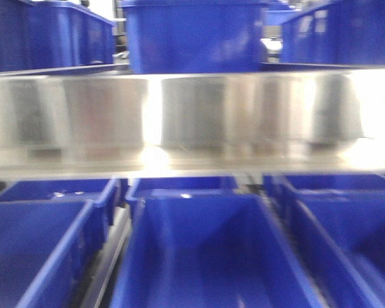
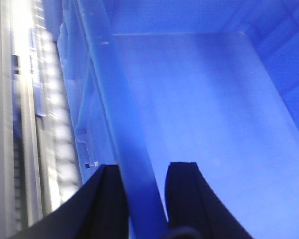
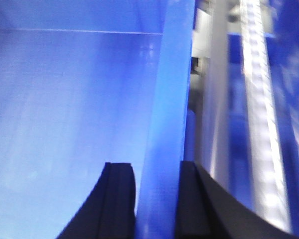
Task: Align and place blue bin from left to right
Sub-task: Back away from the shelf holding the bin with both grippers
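The blue bin fills the lower middle of the front view, open and empty; neither gripper shows there. In the left wrist view my left gripper straddles the bin's left wall, one black finger outside and the other inside, shut on that wall. In the right wrist view my right gripper is shut the same way on the bin's right wall, with the bin's pale blue floor to its left.
More blue bins stand close on the left and right, with others behind. A shiny metal shelf front spans above, carrying further blue bins. Bright roller rails run beside the held bin.
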